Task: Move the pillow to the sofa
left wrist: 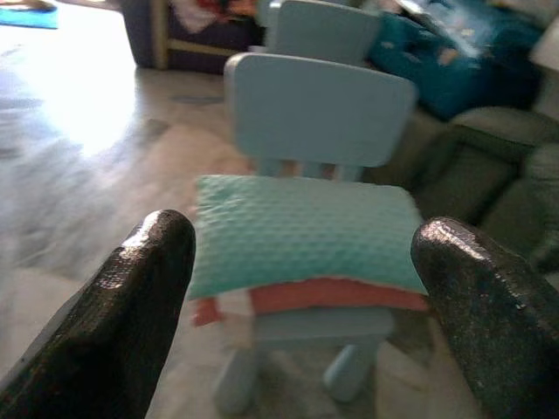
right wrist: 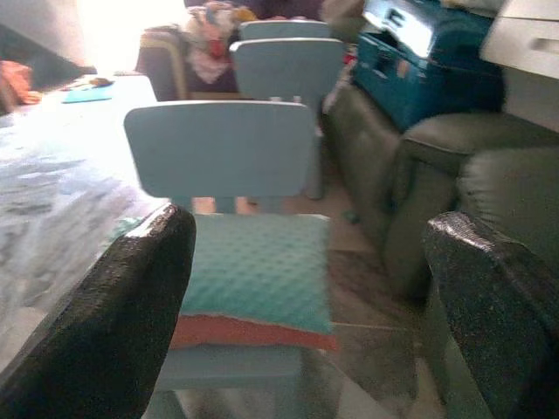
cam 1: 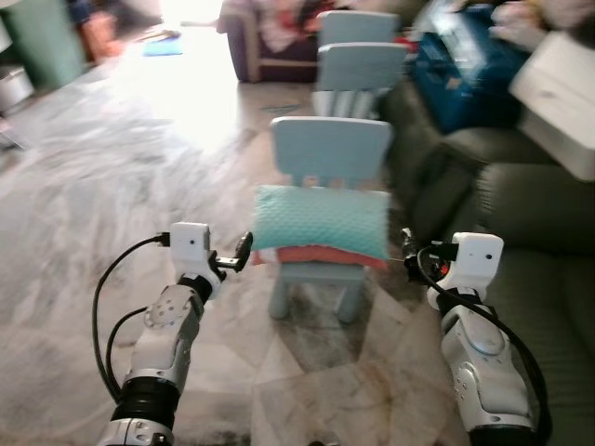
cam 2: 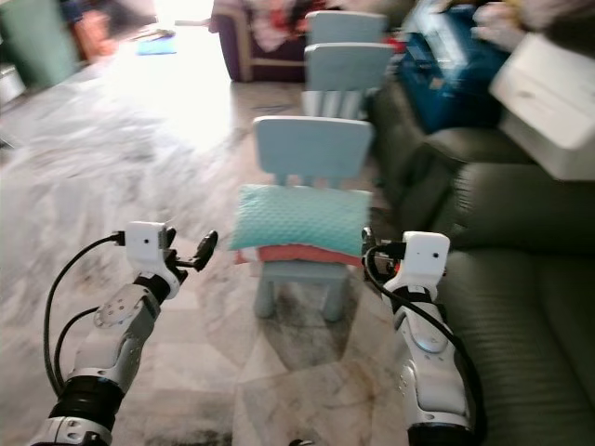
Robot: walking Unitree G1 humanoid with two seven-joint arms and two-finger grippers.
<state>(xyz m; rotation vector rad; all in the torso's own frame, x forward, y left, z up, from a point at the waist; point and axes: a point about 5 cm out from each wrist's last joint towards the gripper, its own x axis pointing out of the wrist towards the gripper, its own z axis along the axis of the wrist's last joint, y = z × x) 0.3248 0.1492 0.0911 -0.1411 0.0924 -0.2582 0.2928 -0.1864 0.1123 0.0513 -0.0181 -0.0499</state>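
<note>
A teal pillow (cam 1: 321, 221) with a coral-orange underside lies on the seat of a small light-blue chair (cam 1: 330, 153) straight ahead. The dark green sofa (cam 1: 530, 242) stands to the right of the chair. My left gripper (cam 1: 244, 251) is held out just left of the pillow's corner, its fingers (left wrist: 140, 297) open and wide apart with the pillow (left wrist: 301, 231) between them in the left wrist view. My right gripper (cam 1: 407, 246) is held out just right of the pillow, next to the sofa, open too, its fingers (right wrist: 122, 305) bare.
More light-blue chairs (cam 1: 358, 65) stand in a row behind the first. A blue crate (cam 1: 465, 65) and a white box (cam 1: 562, 88) sit on the sofa further back. Marble floor (cam 1: 112, 186) lies open to the left.
</note>
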